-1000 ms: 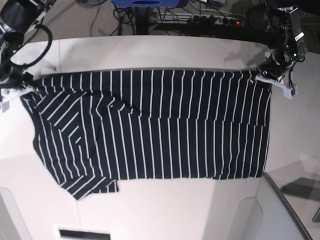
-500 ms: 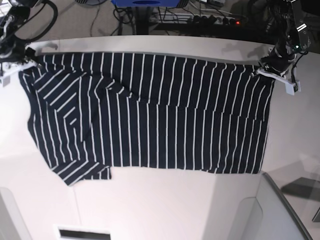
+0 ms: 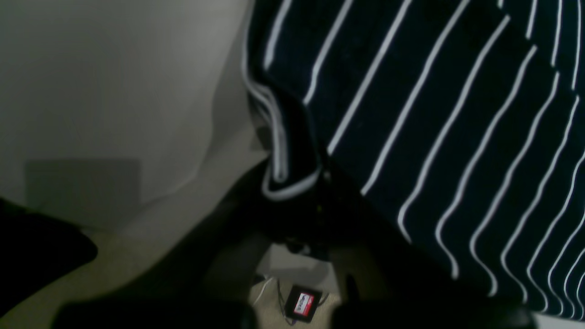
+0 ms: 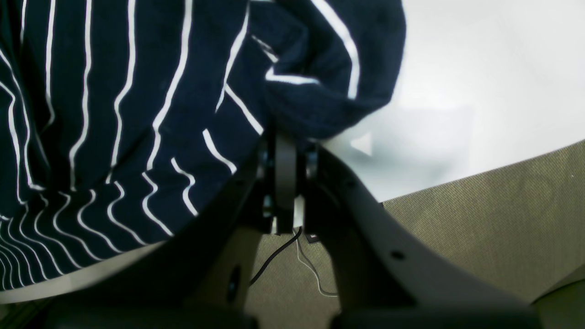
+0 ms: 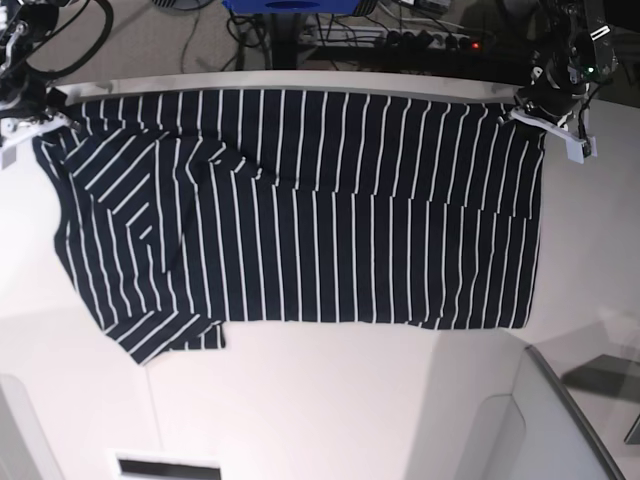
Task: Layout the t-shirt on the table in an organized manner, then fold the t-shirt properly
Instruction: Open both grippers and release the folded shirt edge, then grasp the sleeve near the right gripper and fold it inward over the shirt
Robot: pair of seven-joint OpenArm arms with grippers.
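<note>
Both grippers, left gripper (image 5: 528, 112) and right gripper (image 5: 45, 112), are clamping the t-shirt (image 5: 300, 210), dragging it toward the table's (image 5: 330, 400) far edge, flattening it.

Clutter beyond the far edge
A blue object (image 5: 290, 5), a power strip (image 5: 420, 38) with tangled cables, and tan carpet (image 4: 480, 219).

Base view: bright and even, tabletop (image 5: 330, 410) near blown out, edges bowed by wide lens. Left wrist view: dim, soft, murky grey upper left, lower frame almost black. Right wrist view: brighter, tabletop glare upper right, shirt (image 4: 114, 114) stripes sharp.
</note>
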